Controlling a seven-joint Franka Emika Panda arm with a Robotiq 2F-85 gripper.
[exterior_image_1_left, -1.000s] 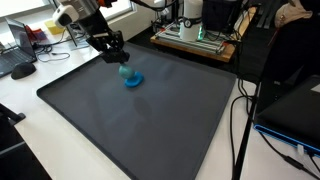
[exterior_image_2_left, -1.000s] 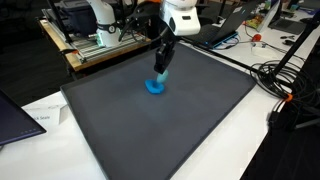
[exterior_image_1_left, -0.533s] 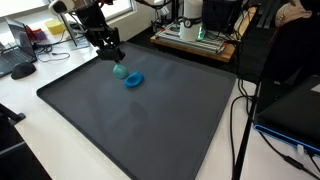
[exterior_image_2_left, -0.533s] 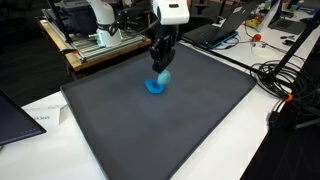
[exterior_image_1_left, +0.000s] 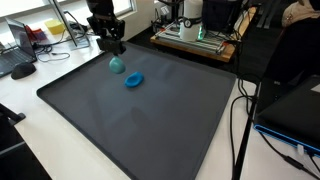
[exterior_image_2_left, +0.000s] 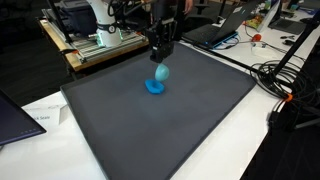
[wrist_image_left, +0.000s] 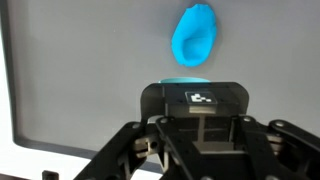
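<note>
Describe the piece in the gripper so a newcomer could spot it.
Over the big dark grey mat, near its far edge, hangs the black gripper. It grips a small rounded teal piece, greener than the flat bright blue piece lying on the mat beside it.

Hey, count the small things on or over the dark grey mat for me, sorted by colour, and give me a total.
Teal: 1, the teal rounded piece, held in the gripper.
Blue: 1, the blue piece, lying on the mat.
Total: 2
</note>
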